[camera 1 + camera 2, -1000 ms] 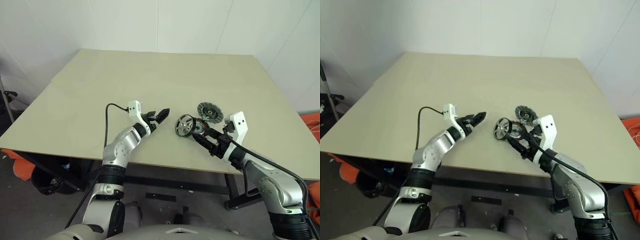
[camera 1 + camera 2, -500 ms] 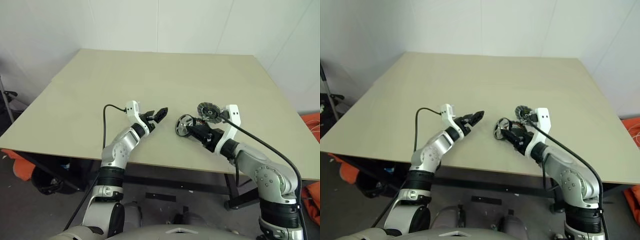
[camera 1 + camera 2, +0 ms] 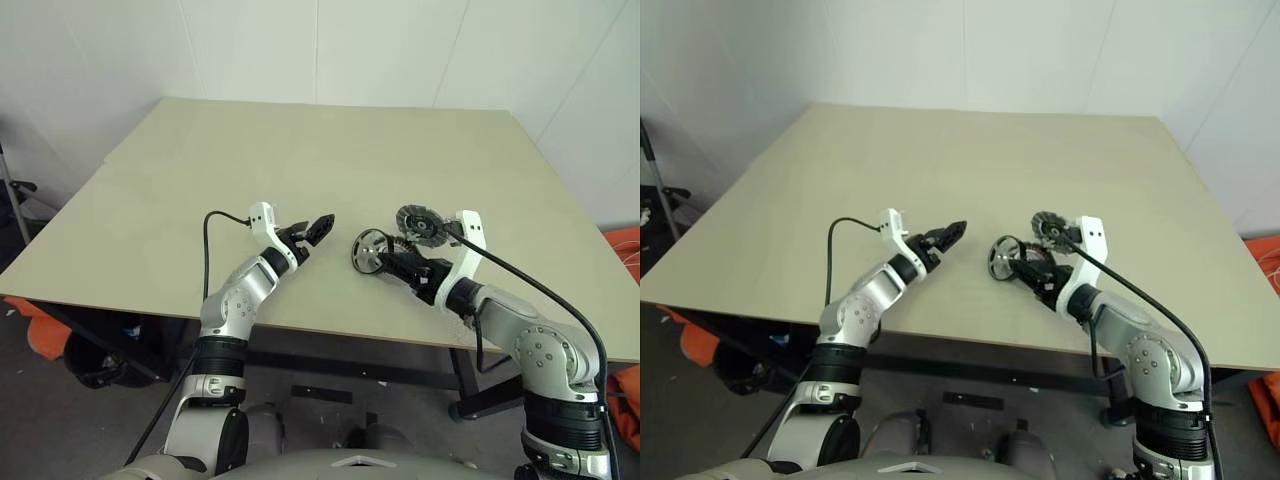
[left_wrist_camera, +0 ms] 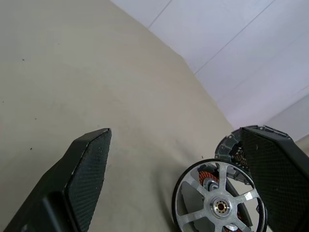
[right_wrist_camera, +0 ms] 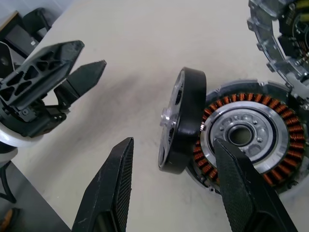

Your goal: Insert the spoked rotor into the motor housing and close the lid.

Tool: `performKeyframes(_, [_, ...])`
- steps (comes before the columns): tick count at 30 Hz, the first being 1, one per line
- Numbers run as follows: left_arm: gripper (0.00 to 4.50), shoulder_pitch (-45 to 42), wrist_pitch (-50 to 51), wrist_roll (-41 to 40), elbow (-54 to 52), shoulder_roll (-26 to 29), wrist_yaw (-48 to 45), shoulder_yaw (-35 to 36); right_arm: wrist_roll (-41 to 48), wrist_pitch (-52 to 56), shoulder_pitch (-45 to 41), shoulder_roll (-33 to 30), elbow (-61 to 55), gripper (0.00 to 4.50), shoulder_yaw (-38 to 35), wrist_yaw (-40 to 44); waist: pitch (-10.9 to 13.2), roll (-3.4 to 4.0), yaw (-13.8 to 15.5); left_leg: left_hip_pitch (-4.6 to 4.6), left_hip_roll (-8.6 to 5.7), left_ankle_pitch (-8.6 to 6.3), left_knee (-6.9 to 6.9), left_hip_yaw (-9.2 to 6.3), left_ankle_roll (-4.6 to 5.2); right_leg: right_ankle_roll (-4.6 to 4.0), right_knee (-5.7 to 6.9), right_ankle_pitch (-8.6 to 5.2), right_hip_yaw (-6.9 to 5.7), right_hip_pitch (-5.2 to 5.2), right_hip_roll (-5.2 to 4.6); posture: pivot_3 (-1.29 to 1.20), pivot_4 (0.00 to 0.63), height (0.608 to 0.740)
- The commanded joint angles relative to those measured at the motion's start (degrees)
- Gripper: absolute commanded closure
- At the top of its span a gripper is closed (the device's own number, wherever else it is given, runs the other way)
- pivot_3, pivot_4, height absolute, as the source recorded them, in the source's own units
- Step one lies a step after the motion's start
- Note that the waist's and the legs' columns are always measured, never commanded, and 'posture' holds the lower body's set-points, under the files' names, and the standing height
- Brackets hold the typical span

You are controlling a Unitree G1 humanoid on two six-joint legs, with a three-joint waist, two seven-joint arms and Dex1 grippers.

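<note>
Both grippers, left gripper point(image 3: 322, 224) and right gripper point(image 5: 169, 193), gaped empty; spoked rotor point(image 5: 181, 121) leaned on motor housing point(image 5: 251, 130); the right should pinch its rim squarely.

From my right wrist, the lid point(image 5: 282, 36) is cut off by the picture's edge. The spoked rotor point(image 5: 183, 121) stands on edge before the motor housing point(image 5: 246, 133), hiding part of its windings. From my head, the housing is small but can be made out.

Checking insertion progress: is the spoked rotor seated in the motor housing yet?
No. The spoked rotor stands on edge, leaning against the motor housing.
</note>
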Motion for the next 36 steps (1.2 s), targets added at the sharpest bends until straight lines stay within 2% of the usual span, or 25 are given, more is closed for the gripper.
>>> performKeyframes(1, [0.00,-0.76,-0.18,-1.22,-2.54,-0.14,-0.35,0.12,-0.53,-1.82,0.13,-0.69,0.29,1.57,-1.29,0.50,0.00,0.00,0.00,0.00,0.00,0.00,0.00,0.00,0.00,0.00,0.00,0.00,0.00,0.00,0.00,0.00,0.000,0.740])
performKeyframes(20, [0.00,-0.70,-0.19,-2.19,-3.22,-0.15,0.08,0.28,-2.01,-2.70,-3.63,2.21,3.69,1.57,0.80,0.22,0.00,0.00,-0.09,-0.01,0.00,0.00,0.00,0.00,-0.01,-0.01,0.00,0.01,0.00,-0.01,0.00,0.00,0.000,0.740])
performKeyframes(23, [0.00,-0.77,-0.28,-2.26,-3.18,-0.13,0.01,0.29,-2.54,-2.98,-3.92,2.38,4.00,2.15,1.06,0.14,0.00,0.00,-0.09,-0.01,0.00,0.00,0.00,0.00,-0.01,-0.01,0.01,0.01,0.00,-0.01,0.00,0.00,0.000,0.740])
performKeyframes(29, [0.00,-1.32,-0.31,-2.58,-2.99,-0.10,0.04,0.64,-3.04,-3.25,-4.30,2.28,4.33,4.22,0.89,0.29,0.00,0.00,-0.09,0.00,0.00,0.01,0.00,0.00,-0.01,0.00,0.01,0.01,0.00,0.00,0.00,0.00,0.000,0.740])
performKeyframes(33, [0.00,-1.45,-0.18,-2.64,-2.89,-0.10,-0.02,0.69,-2.62,-2.89,-3.88,2.46,4.27,4.22,0.27,0.06,0.00,0.00,-0.09,0.00,0.00,0.01,0.00,0.00,-0.02,0.00,0.03,0.01,0.00,0.00,0.00,0.00,0.000,0.740])
performKeyframes(36, [0.00,-1.44,0.01,-2.67,-2.90,-0.10,-0.01,0.62,2.11,-0.67,-3.95,5.17,4.49,4.22,-3.45,-1.89,0.00,0.00,-0.09,0.00,0.00,0.02,0.00,0.00,-0.03,0.00,0.03,0.01,0.00,0.00,0.00,0.00,0.000,0.740])
